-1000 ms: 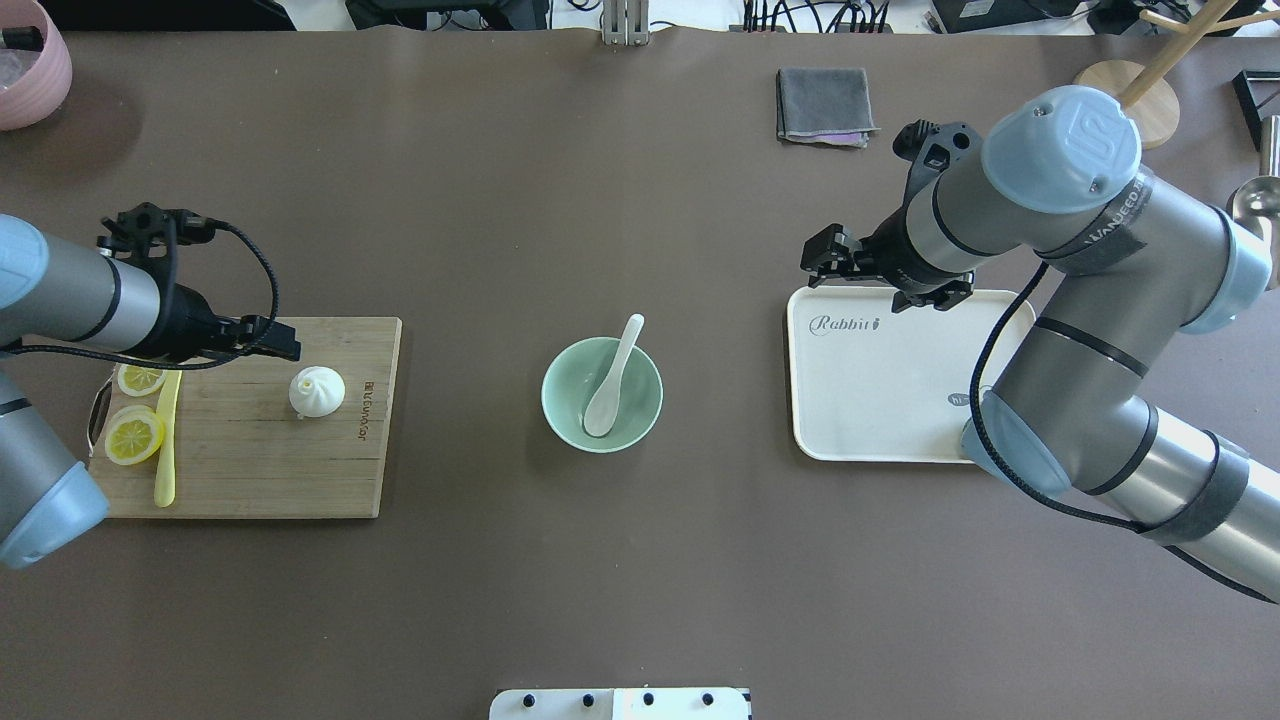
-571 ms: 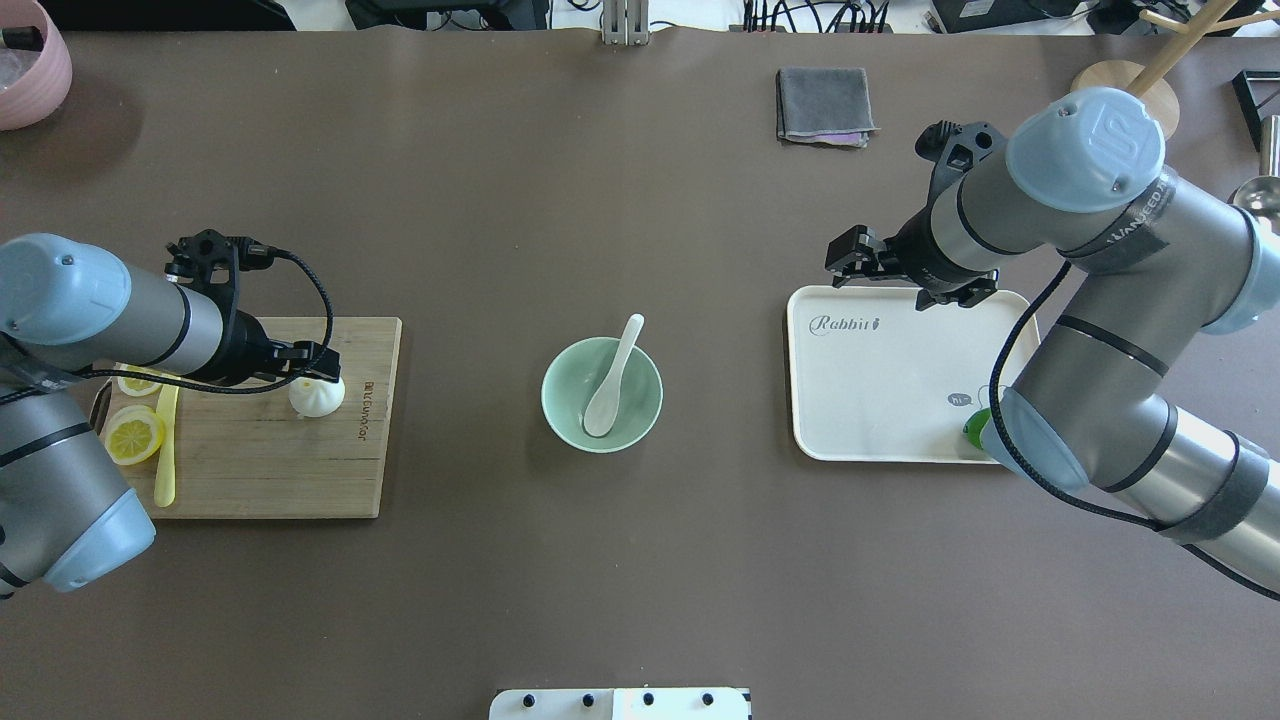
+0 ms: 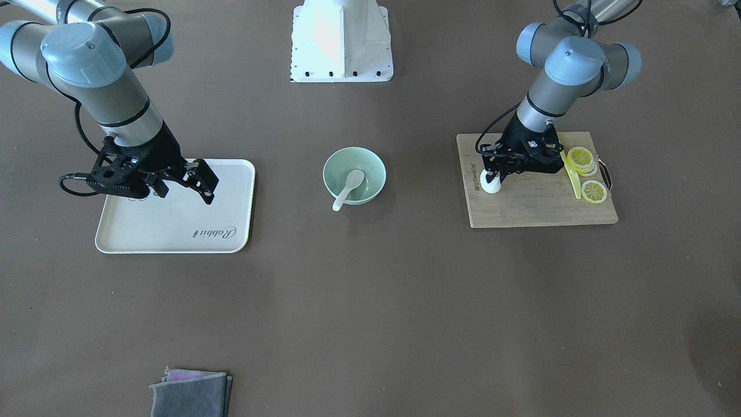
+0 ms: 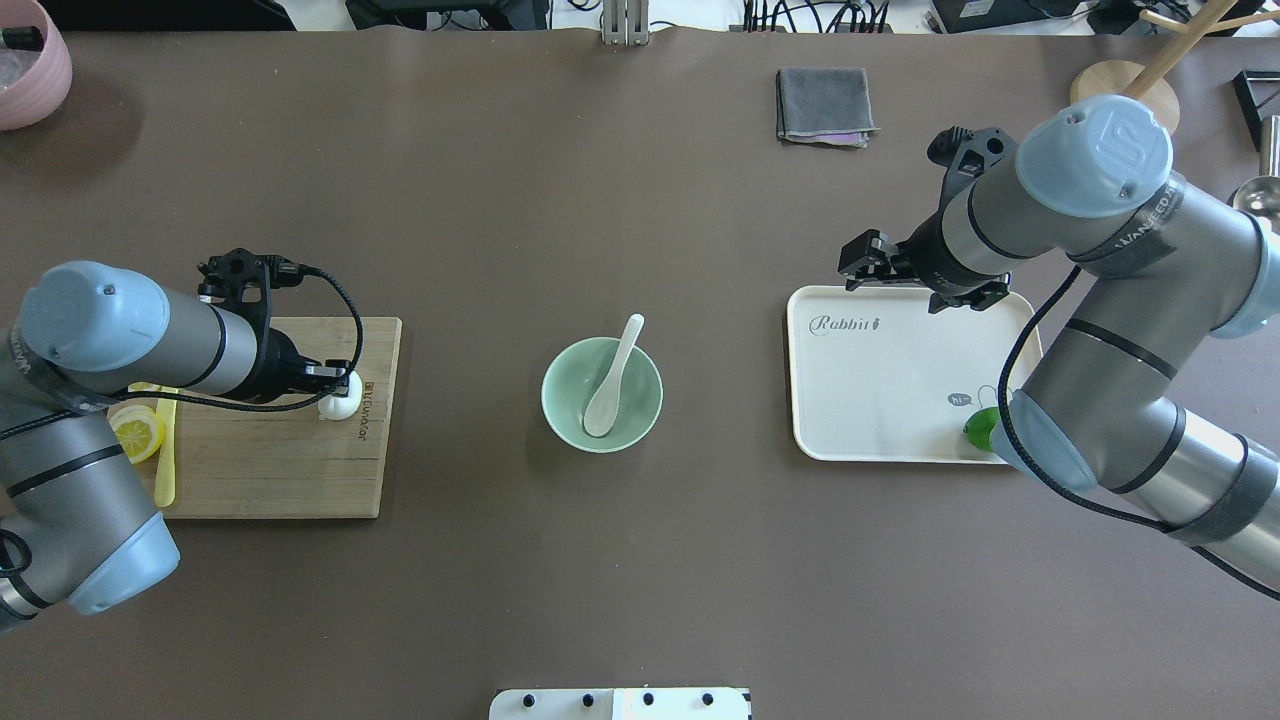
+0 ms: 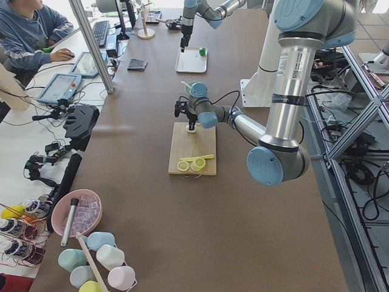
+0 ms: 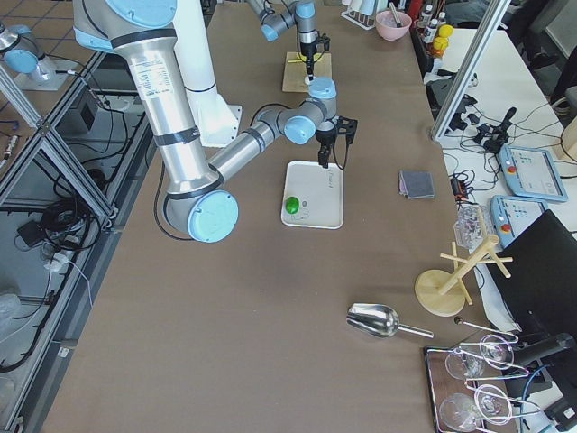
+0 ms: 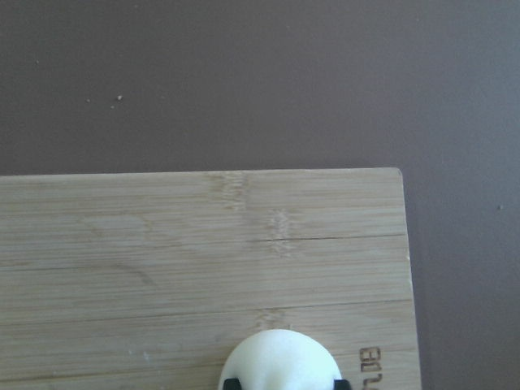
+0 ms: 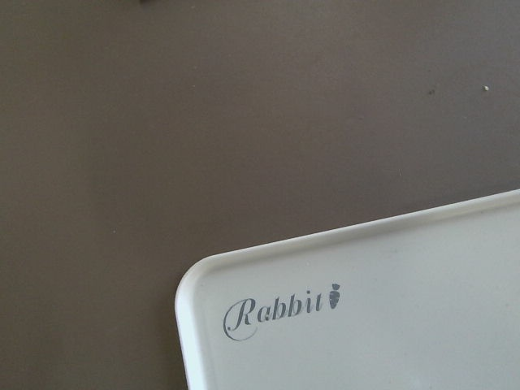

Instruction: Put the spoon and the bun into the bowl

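Note:
The white spoon (image 4: 610, 385) lies in the mint-green bowl (image 4: 650, 400) at the table's middle, its handle leaning over the far rim; both also show in the front view, spoon (image 3: 346, 188) and bowl (image 3: 370, 168). The white bun (image 4: 345, 400) sits on the bamboo cutting board (image 4: 270, 460) near its right edge. My left gripper (image 4: 335, 385) is down over the bun, shut on it; the left wrist view shows the bun (image 7: 280, 361) with a black fingertip against each side. My right gripper (image 4: 862, 265) is open and empty, above the far left corner of the white tray (image 4: 880, 390).
Lemon slices (image 4: 135, 432) and a yellow-green knife (image 4: 165, 460) lie at the board's left end. A green lime (image 4: 980, 428) sits on the tray's near right corner. A grey cloth (image 4: 822, 103) lies at the far side, a pink bowl (image 4: 30, 70) at the far left corner.
My left gripper has moved right along the board, dropped over the bun and closed on it; the bun has shifted slightly right. My right arm has drawn back to the right.

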Controlling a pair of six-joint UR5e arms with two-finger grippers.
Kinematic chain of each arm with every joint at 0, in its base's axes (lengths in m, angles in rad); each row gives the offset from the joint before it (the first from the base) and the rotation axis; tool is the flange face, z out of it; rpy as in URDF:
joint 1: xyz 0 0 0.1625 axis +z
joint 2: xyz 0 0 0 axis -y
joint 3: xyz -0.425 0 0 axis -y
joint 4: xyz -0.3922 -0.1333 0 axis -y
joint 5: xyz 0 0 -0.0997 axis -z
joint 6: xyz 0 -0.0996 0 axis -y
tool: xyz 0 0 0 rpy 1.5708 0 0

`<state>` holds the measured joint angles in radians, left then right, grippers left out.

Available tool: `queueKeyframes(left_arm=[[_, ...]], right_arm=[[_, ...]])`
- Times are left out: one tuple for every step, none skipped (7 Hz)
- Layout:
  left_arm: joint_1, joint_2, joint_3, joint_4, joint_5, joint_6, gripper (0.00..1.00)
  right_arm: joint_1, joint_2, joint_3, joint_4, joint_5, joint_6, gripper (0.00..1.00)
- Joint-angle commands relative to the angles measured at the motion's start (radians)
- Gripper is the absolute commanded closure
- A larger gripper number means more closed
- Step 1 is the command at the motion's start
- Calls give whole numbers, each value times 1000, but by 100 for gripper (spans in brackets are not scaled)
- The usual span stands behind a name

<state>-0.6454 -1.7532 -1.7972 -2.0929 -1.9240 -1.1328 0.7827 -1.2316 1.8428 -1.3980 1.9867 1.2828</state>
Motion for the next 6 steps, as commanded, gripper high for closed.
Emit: queueKeyframes(left_arm=[[4, -163, 10, 11, -3, -46, 100], [41, -258, 21, 52, 0, -117, 100], [67, -313, 22, 68, 6, -149, 100], [90, -359, 30, 70, 8, -200, 100], [120, -392, 53, 74, 58, -203, 52], [156, -400, 61, 73, 103, -200, 2]], right_arm=[[9, -3, -1, -1, 0, 0, 0], [18, -14, -1, -1, 1, 0, 0], [32, -28, -1, 1, 3, -2, 0], [47, -46, -1, 1, 4, -46, 0], [52, -54, -1, 1, 1, -66, 0], [52, -55, -1, 1, 1, -65, 0]])
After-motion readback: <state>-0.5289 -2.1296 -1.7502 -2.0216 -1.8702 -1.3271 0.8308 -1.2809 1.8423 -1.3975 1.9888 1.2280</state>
